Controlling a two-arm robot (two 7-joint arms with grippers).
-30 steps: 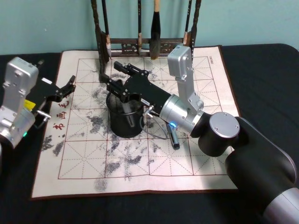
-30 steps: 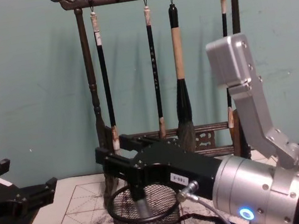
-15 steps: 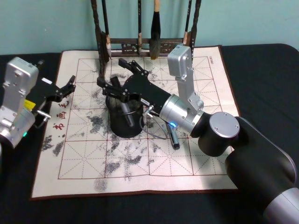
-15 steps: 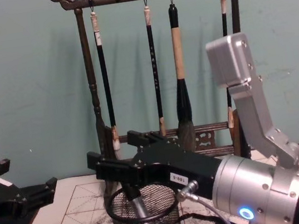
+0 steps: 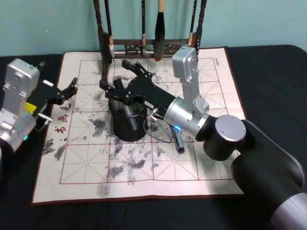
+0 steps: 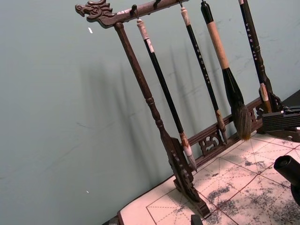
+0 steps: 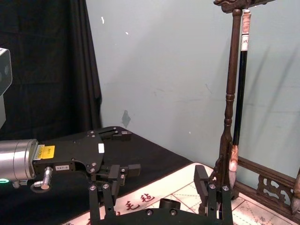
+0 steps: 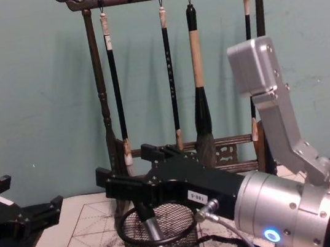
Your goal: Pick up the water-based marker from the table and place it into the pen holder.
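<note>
Over the pen holder (image 5: 120,132), near the middle of the mat (image 5: 201,158), hangs the right pincer (image 5: 113,74), its two black fingers spread wide apart and pinching nothing. The marker (image 5: 129,114) stands inside the holder, a grey barrel with a dark cap, leaning against the mesh wall with its top just under the near finger. From the chest view the cap pokes up at the holder's rim, and the barrel shows through the mesh below it. The right wrist view looks down between the spread fingers, with the round end of the marker showing between them. The holder is upright on the mat, on a patch of grey ink stains, in front of the wooden brush rack (image 5: 144,48) at the far edge – several brushes hang from the rack's top bar. A dark pen (image 5: 178,142) lies on the mat just beside the right arm, near a thin cable, apart from the holder. The left pincer (image 5: 70,90) is parked off to the left, over the edge of the mat by the red characters – its fingers are spread too and hold nothing, and it is well apart from the holder. The mat lies flat on the dark counter (image 5: 273,86).
</note>
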